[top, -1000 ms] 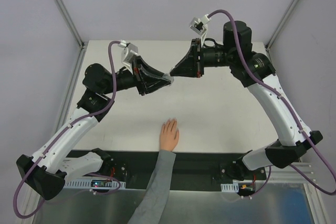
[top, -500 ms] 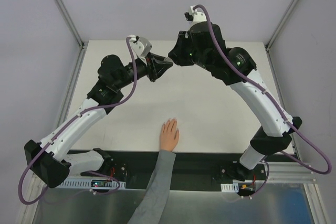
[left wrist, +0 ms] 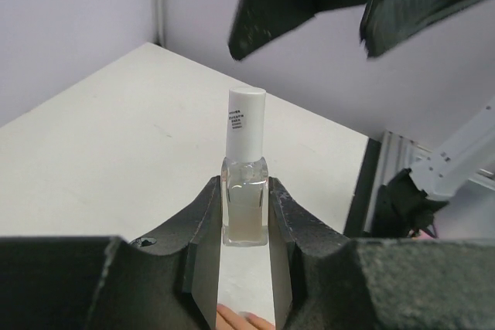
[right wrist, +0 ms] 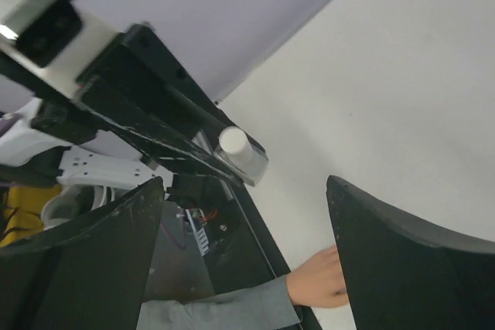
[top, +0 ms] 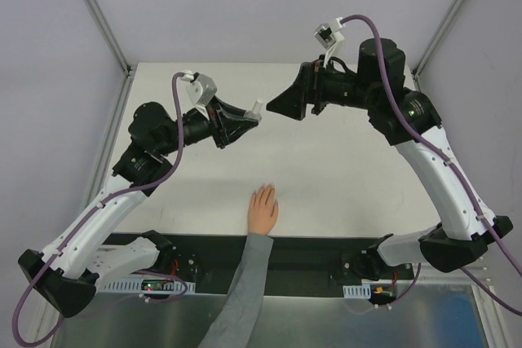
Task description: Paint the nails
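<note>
Landmark: the bottle [left wrist: 246, 174]. It is a small clear one with a tall white cap [left wrist: 246, 123], clamped by its glass body between the fingers of the left gripper [left wrist: 244, 226], which are shut tight on it; the cap stands free above the pads and points toward the other arm. Holding it low on the body looks deliberate, leaving the cap exposed for a second tool. Beyond the cap, apart from it and not touching, hangs the right gripper [top: 280, 107], jaws spread wide and holding nothing. Its own camera looks at the cap between the two dark fingers, so it seems lined up on the cap, most likely to grip and twist it off, since the brush presumably sits under it. The cap appears seated on the bottle. Both tools meet in mid-air above the far half of the table [top: 351, 177]. Well nearer the bases than the bottle, a hand [top: 263, 210] lies flat at the table's near edge, fingers together pointing away, wrist in a grey sleeve [top: 243, 283]. The nails [top: 265, 190] are at its far tips, too small to judge; no paint visibly on them.
</note>
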Robot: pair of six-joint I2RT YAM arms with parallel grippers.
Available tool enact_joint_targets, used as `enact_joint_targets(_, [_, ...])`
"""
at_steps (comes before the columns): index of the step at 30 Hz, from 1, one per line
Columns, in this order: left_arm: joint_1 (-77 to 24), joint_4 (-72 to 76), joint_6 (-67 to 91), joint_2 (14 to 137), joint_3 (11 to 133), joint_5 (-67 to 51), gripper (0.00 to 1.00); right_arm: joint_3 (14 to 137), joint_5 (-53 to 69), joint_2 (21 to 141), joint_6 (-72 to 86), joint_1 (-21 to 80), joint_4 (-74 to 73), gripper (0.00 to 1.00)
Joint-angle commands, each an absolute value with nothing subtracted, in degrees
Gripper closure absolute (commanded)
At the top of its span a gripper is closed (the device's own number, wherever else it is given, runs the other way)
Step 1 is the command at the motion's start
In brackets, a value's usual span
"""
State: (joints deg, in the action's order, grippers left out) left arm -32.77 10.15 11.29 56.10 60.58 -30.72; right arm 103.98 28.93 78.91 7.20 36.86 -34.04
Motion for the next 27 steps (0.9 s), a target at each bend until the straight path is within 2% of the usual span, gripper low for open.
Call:
enact_joint_targets(1, [-32.08,13.97,18.89,53.62,57.92,-39.28,1.00,104.58,54.63,80.23,7.21,34.45,-19.78,0.13])
enact_joint_targets(4, [-31.99,16.26,21.97,53.79,58.09,-42.53,1.00,107.05,60.27,82.43,9.39,34.45,-16.20,0.21])
enact_joint_targets(8, [-31.99,18.71,24.95,54.32,58.71,-45.08,1.00,108.89,64.33,86.21,13.44,34.54,-13.98,0.36])
enact_joint_targets(16, [-31.82,20.57,26.19,54.49,59.06,-46.23,1.00,105.03,64.86,84.64,12.65,34.54,-13.62,0.36])
enact_joint_targets(24, [-30.76,22.15,27.07,54.84,59.50,-46.14,1.00,102.92,63.81,83.94,10.99,35.77,-15.12,0.41])
enact_joint_targets(27, [-30.24,22.67,27.07,54.67,59.50,-45.88,1.00,102.92,63.20,84.02,10.81,35.95,-15.64,0.46])
